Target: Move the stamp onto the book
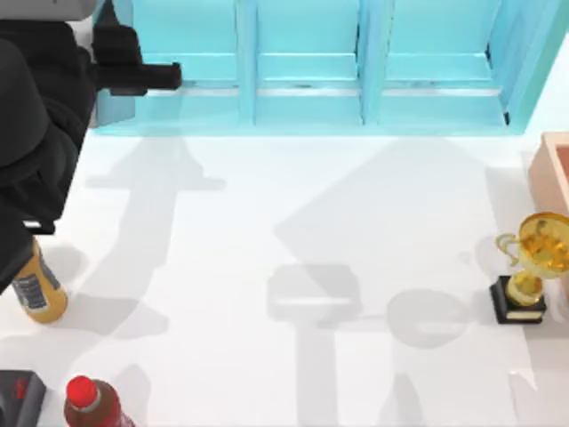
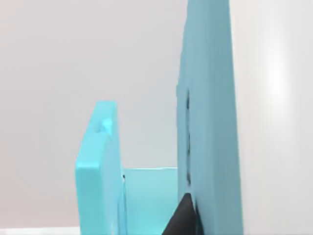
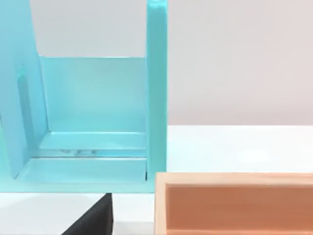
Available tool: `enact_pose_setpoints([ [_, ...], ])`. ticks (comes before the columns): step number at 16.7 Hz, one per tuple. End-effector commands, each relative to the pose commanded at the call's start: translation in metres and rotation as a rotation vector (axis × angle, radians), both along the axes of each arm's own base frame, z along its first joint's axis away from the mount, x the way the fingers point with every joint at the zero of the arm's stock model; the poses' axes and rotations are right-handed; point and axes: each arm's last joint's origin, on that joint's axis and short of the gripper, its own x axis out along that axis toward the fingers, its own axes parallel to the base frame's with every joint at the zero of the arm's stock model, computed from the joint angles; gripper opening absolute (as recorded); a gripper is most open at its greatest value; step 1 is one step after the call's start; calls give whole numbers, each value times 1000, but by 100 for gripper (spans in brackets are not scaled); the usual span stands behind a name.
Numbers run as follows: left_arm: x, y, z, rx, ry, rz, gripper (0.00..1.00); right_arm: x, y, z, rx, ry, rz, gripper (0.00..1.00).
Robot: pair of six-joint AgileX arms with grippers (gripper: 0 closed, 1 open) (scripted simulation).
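White tabletop runs bare through its middle, crossed only by grey shadows, so start from the near edge: a red-capped brown bottle [image 1: 89, 402] stands at the near left corner beside a dark boxy object [image 1: 18, 398] cut off by the frame, and an orange bottle with a printed label [image 1: 37, 291] stands farther along the left side, partly under your left arm. On the right side a gold trophy on a black base [image 1: 526, 269] stands near the edge, and beyond it a pale orange wooden box [image 1: 556, 169] is cut off at the right; the right wrist view looks over that box's rim toward the light cyan shelf unit [image 1: 302, 67] across the far side. Your left gripper [image 1: 147, 78] hangs at the far left, just in front of the shelf's end compartment; whether it is apart or together you cannot tell. The dark wedge low in the right wrist view is probably part of your right gripper [image 3: 93, 220], and its state is equally unclear. Where the stamp lies you cannot tell from these pictures, but the step in hand is best judged as handling the book at the shelf with your left gripper. Draw the left arm back from the shelf wall, get the stamp in sight before descending, and do not mistake the trophy for it.
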Motion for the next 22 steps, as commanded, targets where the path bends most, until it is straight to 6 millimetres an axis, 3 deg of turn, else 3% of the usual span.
enact_pose_setpoints([
  [6, 2, 0, -2, -3, 9, 5, 0, 0, 0, 0, 0, 0, 0, 100],
  [11, 10, -17, -13, -159, 90, 26, 0, 0, 0, 0, 0, 0, 0, 100],
  [16, 20, -50, -45, -445, 257, 115, 0, 0, 0, 0, 0, 0, 0, 100],
  [22, 21, -98, -99, -805, 383, 364, 0, 0, 0, 0, 0, 0, 0, 100],
])
